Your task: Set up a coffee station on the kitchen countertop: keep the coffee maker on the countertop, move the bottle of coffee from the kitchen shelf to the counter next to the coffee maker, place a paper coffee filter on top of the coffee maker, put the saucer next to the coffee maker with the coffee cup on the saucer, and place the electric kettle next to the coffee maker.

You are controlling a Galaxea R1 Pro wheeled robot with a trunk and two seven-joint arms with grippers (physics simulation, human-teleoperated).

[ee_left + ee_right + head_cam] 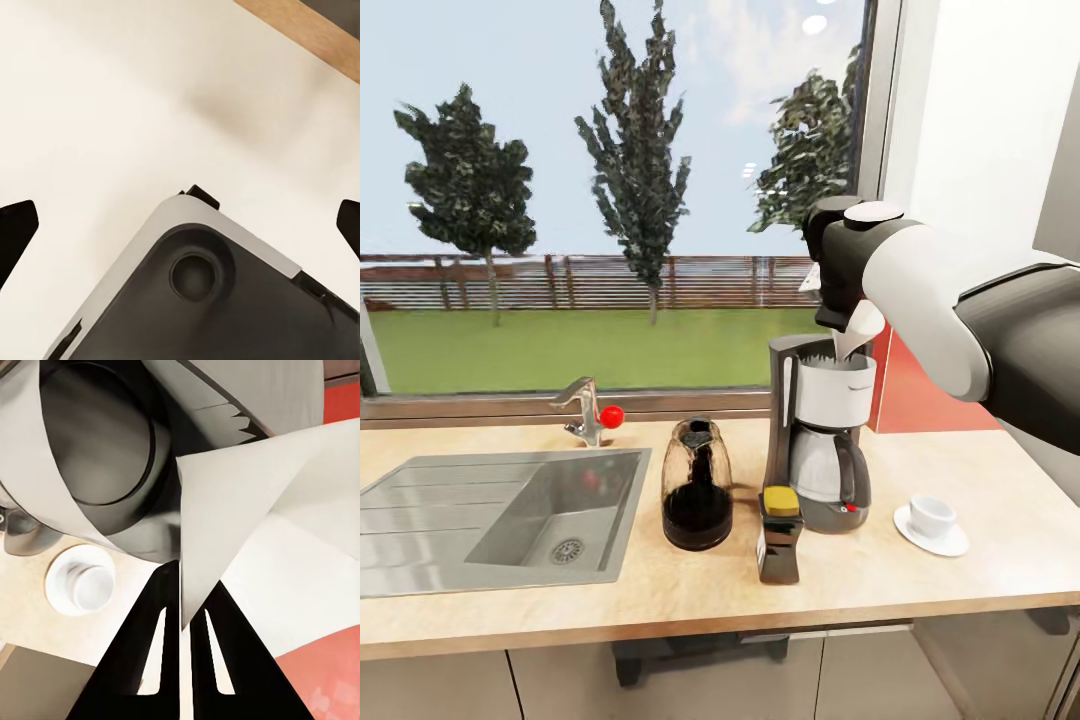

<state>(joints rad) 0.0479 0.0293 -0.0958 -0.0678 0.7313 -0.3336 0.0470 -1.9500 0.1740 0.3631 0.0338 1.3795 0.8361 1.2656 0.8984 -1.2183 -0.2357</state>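
The right gripper (182, 619) is pinched shut on the edge of a paper filter (240, 502), the white cone fanning out beyond its black fingertips (161, 607). From the head camera that filter (857, 332) hangs just above the open top of the coffee maker (822, 440), which stands on the counter (660, 590). The paper looks feather-light and floppy, easily creased or knocked askew, so the hold at its rim seems the sensible one, and it likely needs a gentle, low release to settle. Around the machine stand the glass kettle (697, 485), the yellow-capped coffee bottle (779, 535), and the cup (932, 515) on its saucer (950, 545). The left gripper's dark fingertips (16, 229) are spread wide, holding nothing.
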